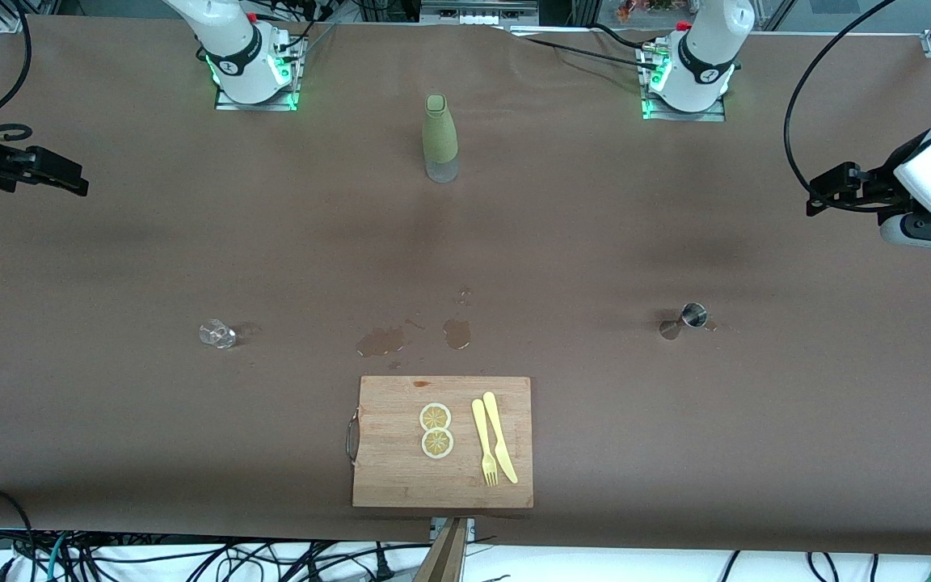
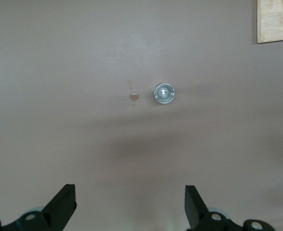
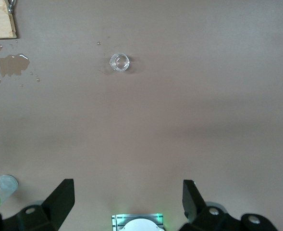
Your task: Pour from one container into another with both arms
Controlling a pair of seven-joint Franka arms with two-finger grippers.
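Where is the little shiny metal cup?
The jigger stands on the table toward the left arm's end, apart from the cutting board, with tiny droplets beside it.

No readable text, label, brand or number anywhere. Nothing printed on the olive-green bottle [image 1: 440,137], the steel jigger [image 1: 693,314], the glass cup [image 1: 217,333] or the cutting board [image 1: 443,441]. Small dark round marks on the black bands above both arm bases at the table's edge, possibly logos, too small to read.
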